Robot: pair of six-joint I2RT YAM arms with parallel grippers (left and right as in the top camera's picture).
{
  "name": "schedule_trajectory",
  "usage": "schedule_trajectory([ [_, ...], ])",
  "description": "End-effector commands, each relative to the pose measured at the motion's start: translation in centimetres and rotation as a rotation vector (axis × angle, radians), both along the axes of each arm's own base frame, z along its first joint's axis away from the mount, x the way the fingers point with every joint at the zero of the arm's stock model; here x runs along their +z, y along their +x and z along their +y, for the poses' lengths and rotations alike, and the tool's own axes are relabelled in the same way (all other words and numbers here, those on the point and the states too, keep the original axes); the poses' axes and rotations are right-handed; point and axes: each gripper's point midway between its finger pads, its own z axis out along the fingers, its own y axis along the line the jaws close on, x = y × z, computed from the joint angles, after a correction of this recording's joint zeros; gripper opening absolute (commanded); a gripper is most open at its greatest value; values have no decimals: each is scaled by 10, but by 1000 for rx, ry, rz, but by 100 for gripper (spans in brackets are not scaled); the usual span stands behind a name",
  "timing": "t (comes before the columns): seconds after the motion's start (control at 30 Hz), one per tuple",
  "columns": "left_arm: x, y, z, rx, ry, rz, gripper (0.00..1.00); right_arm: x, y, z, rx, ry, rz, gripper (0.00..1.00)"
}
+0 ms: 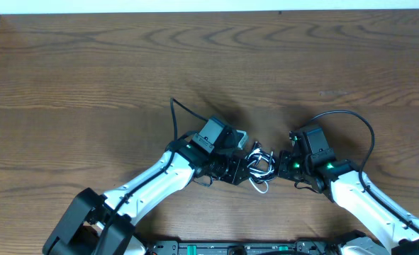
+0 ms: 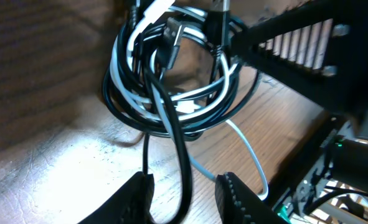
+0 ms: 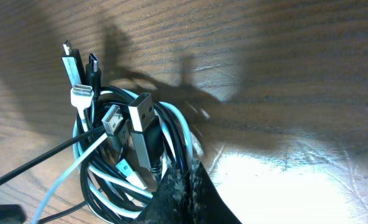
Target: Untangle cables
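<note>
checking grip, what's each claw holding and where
right claw pinches the cable coil at its edge; left claw open around a black strand, holding nothing

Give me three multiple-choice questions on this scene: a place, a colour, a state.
1. Where are the cables? A between left gripper and right gripper; B in a box; C on a shelf.
2. Their colours? A red and blue; B black and white; C all yellow.
3. The left gripper's fingers are: A pressed together; B apart; C bent.
Answers: 1A, the overhead view shows them between the two tips; 2B, both wrist views show black and white cords; 3B, a gap shows, with a black cord running through.
</note>
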Motion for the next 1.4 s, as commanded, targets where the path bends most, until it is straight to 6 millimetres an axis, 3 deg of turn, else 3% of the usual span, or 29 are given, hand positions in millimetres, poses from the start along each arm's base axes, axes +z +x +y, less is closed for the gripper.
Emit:
schedule_trajectory([
  [0.0,-9,-2,5,-12,35,-14,21,-2,-3,0,17,3,6,1],
  [0.03,-9,-2,5,-10,36,-11,8,-2,-3,0,17,2,7,1],
  [0.17,-4,2,9,7,29,-16,8,-4,-4,-2,12,-11,12,1],
  [0.27,14,15,19,56,12,-36,7,-6,-7,-6,5,-31,23,1],
  [0.37,48,30,26,104,-71,-65,8,-8,-9,-10,-1,-51,32,1],
  [0.53,136,43,24,62,-425,-148,7,-8,-8,-10,-2,-54,31,1],
  [0.63,160,51,32,67,-507,-196,8,-8,-8,-10,-2,-54,32,1],
  [0.7,154,58,39,110,-470,-203,9,-8,-8,-10,-2,-54,32,1],
  [0.77,142,60,42,140,-420,-184,26,-8,-8,-10,-2,-54,32,1],
  [0.9,118,51,35,128,-378,-99,33,-8,-8,-10,-2,-54,32,1],
  [1.1,82,32,14,62,-327,22,33,-8,-9,-10,-2,-54,33,1],
  [1.37,54,-7,-15,-65,-273,124,34,-8,-9,-10,-2,-54,32,1],
])
